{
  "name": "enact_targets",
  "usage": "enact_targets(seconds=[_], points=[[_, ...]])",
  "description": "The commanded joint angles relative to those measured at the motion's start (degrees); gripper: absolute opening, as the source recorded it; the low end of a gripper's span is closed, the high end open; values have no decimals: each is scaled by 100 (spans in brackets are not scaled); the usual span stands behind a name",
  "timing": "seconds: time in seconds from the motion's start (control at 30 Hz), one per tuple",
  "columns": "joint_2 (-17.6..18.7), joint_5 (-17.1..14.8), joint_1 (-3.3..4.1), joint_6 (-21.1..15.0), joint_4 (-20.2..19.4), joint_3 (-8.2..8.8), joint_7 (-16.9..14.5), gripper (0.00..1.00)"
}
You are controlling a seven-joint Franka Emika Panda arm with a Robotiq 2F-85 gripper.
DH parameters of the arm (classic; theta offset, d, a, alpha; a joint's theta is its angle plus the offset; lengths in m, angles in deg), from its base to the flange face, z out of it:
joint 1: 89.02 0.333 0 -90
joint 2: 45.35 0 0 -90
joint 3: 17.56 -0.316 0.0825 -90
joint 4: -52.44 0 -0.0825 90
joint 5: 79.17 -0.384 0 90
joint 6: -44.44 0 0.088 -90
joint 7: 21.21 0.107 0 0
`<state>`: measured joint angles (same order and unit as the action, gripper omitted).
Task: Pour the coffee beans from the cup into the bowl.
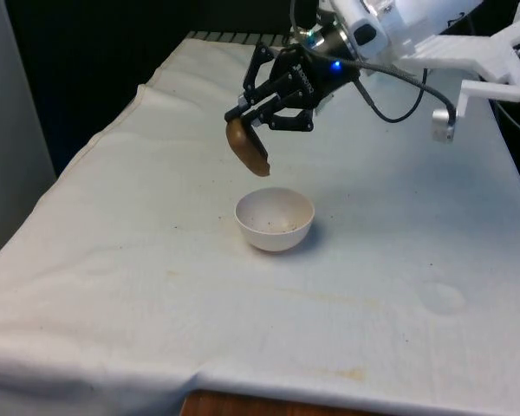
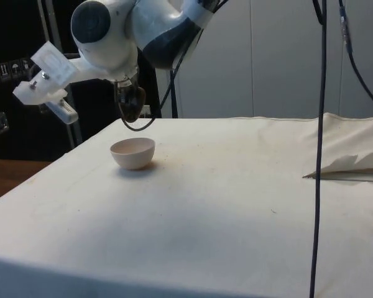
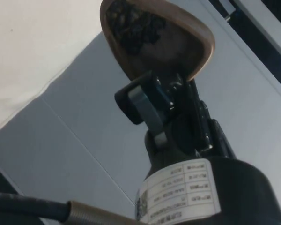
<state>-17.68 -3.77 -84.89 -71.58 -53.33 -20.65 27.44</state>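
A white bowl [image 1: 275,219] stands on the cloth near the table's middle; in the side view the bowl [image 2: 133,153] sits towards the left. My gripper [image 1: 250,120] hangs above it, slightly towards the front view's left, shut on the rim of a brown cup [image 1: 247,146]. The cup is tipped steeply on its side. In the wrist view dark coffee beans [image 3: 131,24] lie inside the cup [image 3: 178,47], gathered near its rim. A few dark specks show on the bowl's floor. From the side the cup [image 2: 130,102] is a dark shape under the wrist.
The white cloth [image 1: 156,286] covers the table, with a folded ridge [image 2: 354,162] of cloth at the side view's right. A black cable [image 2: 320,149] hangs down in front of the side camera. The table's wooden edge [image 1: 243,406] shows nearest the front camera.
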Motion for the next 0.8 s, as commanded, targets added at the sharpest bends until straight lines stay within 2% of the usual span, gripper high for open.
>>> enact_targets(seconds=[0.0,0.03,0.07,0.3,0.33,0.37,0.63,0.67,0.7,0.77], points=[[23,52,34,80,29,0,29,0],[6,34,0,46,0,-17,17,0],[23,80,40,120,29,-17,46,0],[52,298,46,487,40,-189,160,0],[29,286,6,470,6,-218,149,0],[57,332,46,539,40,-212,178,0],[120,579,52,928,57,-384,298,0],[97,550,17,877,34,-395,286,0],[126,602,57,980,63,-401,309,0],[143,653,57,1071,69,-441,332,0]])
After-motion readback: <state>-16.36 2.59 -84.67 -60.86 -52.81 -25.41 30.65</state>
